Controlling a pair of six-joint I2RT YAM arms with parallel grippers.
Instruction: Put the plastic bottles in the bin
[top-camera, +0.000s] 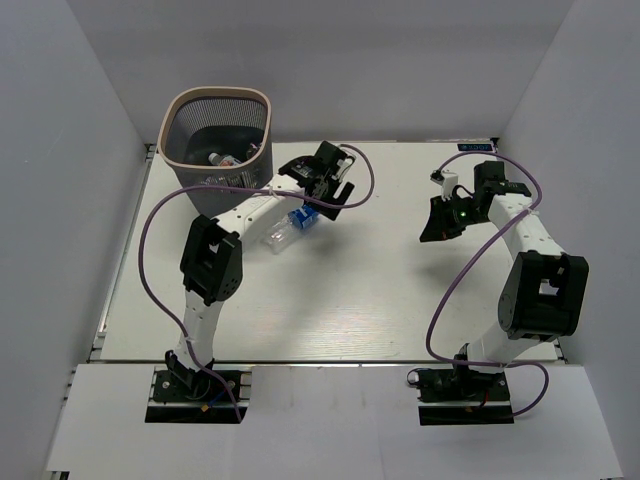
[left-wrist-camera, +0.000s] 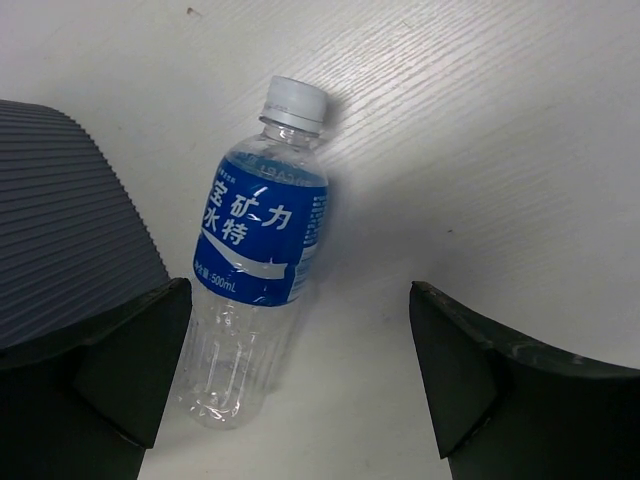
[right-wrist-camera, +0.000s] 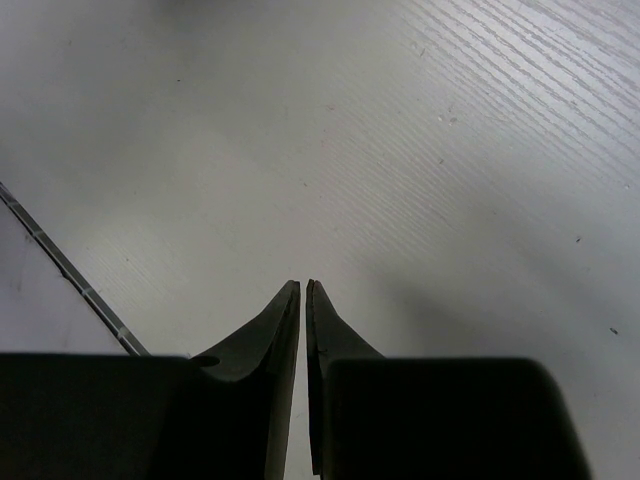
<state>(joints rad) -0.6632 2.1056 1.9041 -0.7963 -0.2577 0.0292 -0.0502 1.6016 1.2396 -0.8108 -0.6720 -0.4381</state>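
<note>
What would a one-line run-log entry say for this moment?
left gripper: open over blue-label bottle lying on table | right gripper: shut, empty | bin: bottles inside

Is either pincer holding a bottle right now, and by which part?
Nothing is held. The left pincer stands open above the blue-labelled bottle lying on the table; the right pincer is shut and empty.

The left tool (top-camera: 333, 198) and right tool (top-camera: 432, 232) are black, on black-jointed white arms (top-camera: 250, 208) with purple cables (top-camera: 141, 262).

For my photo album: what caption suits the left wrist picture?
The left arm's fingers, wide open, above a blue-labelled bottle lying on the white table.
</note>
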